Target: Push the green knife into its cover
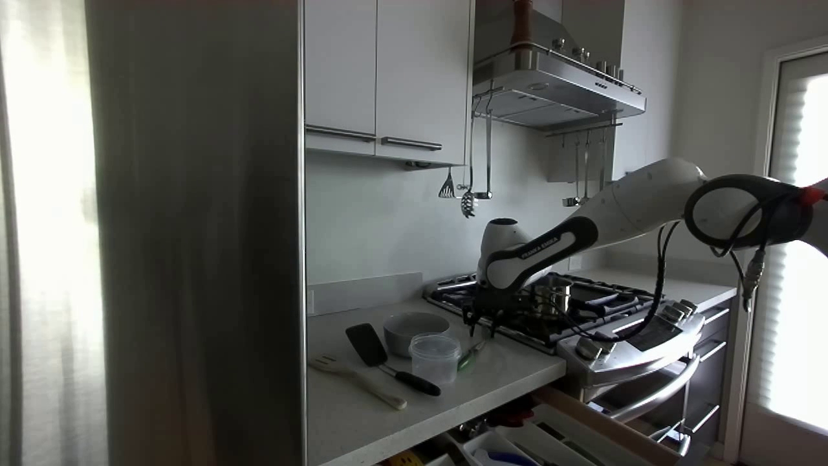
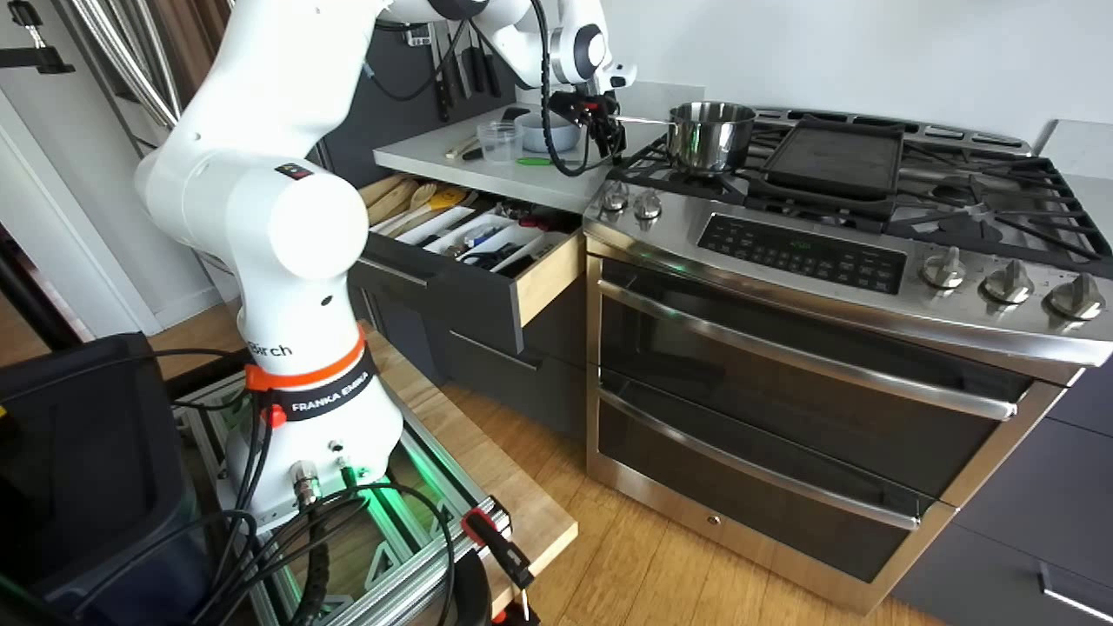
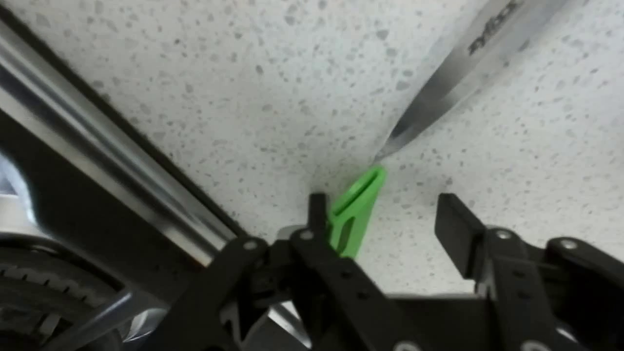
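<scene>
Holding its jaws spread in the wrist view, the gripper point(image 3: 385, 219) has the green cover point(image 3: 363, 209) just beside its 9 o'clock jaw, while the knife point(image 3: 448, 90) lies toward 1 o'clock, tip near the cover's slot.

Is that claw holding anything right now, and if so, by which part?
Nothing is held: the black two-fingered gripper stands open, with the slim, slotted, green plastic-looking cover close to one side and a wide gap toward the other.

Metal blade point(image 3: 461, 78), cover point(image 3: 360, 214) (plastic, apparently)
</scene>
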Robot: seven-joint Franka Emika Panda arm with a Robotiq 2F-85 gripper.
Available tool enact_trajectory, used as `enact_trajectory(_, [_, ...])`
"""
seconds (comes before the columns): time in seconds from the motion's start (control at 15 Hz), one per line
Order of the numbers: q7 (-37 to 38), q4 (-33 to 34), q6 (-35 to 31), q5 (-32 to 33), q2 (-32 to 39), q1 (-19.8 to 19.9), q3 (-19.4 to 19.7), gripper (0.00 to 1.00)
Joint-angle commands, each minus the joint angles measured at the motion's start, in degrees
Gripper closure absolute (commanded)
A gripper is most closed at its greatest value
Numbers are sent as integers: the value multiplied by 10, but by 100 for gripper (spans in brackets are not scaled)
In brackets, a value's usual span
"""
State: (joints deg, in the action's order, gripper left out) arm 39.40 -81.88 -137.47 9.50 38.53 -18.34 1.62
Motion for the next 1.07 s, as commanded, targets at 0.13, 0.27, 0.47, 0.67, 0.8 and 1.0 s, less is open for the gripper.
enact_trajectory(0.13, [14,9,42,-8,3,-8,6,0])
enact_trajectory(0.27, [16,10,40,-7,5,-7,5,0])
enact_trajectory(0.47, [14,7,27,-2,9,-7,8,0])
enact_trajectory(0.67, [14,6,13,2,14,-7,12,2])
enact_trajectory(0.8, [14,7,11,2,15,-7,13,11])
enact_trajectory(1.0, [13,8,14,4,13,-7,15,23])
